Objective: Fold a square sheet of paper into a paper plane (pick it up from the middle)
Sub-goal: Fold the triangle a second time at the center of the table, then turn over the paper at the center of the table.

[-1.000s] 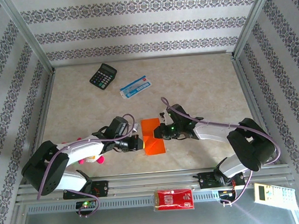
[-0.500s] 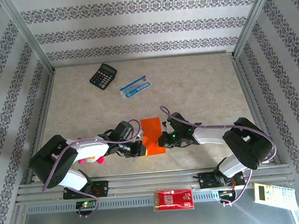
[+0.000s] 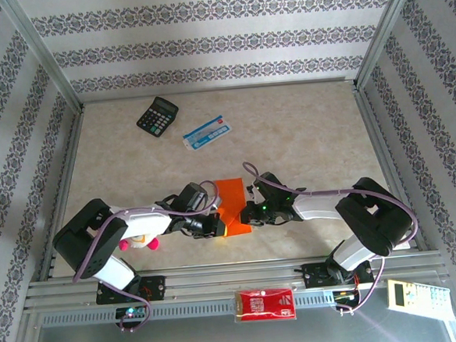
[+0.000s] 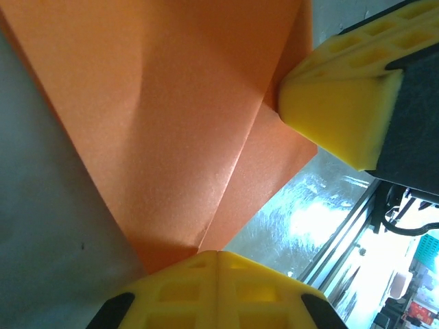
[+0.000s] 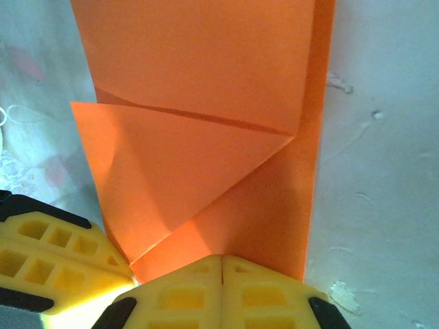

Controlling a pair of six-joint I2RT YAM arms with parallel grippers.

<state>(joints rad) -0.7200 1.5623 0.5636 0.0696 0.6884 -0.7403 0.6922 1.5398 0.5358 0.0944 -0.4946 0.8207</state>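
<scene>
- Orange paper (image 3: pixel 232 202) lies flat on the table (image 3: pixel 311 134), close to its near edge. It sits just ahead of our two bases and between the two wrists.
- Its long axis runs near to far, away from us, and is tilted a little. The far end lies bare and nothing touches it.
- One corner is turned in as a triangular flap (image 5: pixel 164 171). In the right wrist view the flap's crease slants across the sheet and its lower corner comes down beside our fingertips.
- We see no finished nose, so the paper does not point anywhere clearly. We judge the point is being formed at the near end.
- Our left gripper (image 3: pixel 213 227) has its jaws together, with its tips at the near-left corner. In the left wrist view a fold line runs straight down to them.
- Our right gripper (image 3: pixel 247 214) also has its jaws together, with its tips on the paper's near-right part, just beside the left's.
- We cannot tell whether either gripper nips an edge or merely presses on the sheet.
- The paper lies to the right of the left gripper and to the left of the right gripper. Both touch it, so neither arm is nearer.
- We judge that any coming crease must run along that near-to-far axis, with one gripper pinning the near end.
</scene>
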